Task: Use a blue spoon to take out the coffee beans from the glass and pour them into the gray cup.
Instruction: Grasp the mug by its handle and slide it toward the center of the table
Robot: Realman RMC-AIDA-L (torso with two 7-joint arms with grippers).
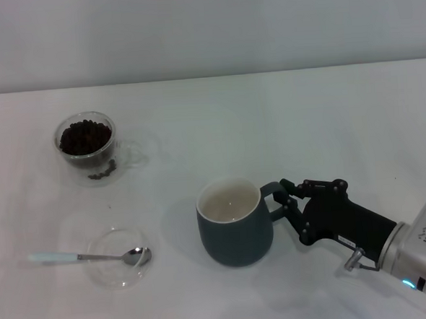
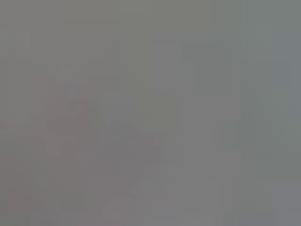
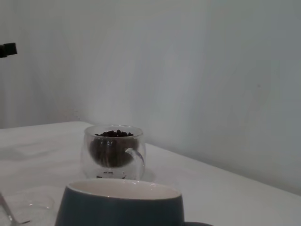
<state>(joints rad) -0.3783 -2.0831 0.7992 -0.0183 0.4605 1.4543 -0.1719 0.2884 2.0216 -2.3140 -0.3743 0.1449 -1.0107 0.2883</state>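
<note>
One blue spoon (image 1: 89,257) lies at seven o'clock, bowl in a clear dish (image 1: 116,259), with open table (image 1: 326,116) all round. One glass (image 1: 87,140) of coffee beans (image 1: 86,136) sits at ten o'clock, well apart. The single gray cup (image 1: 234,222) stands centre, right gripper (image 1: 282,200) seemingly closed round its handle at four o'clock.

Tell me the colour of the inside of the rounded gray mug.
Cream-white inside the rounded dark slate-gray ceramic mug; the head view shows it best.

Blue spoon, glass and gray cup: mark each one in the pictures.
blue spoon (image 1: 54,257), head view, on its pale blue handle.
glass (image 3: 113,151), right wrist view, on its clear front wall over the beans.
gray cup (image 1: 236,237), head view, on its dark outer wall.
</note>
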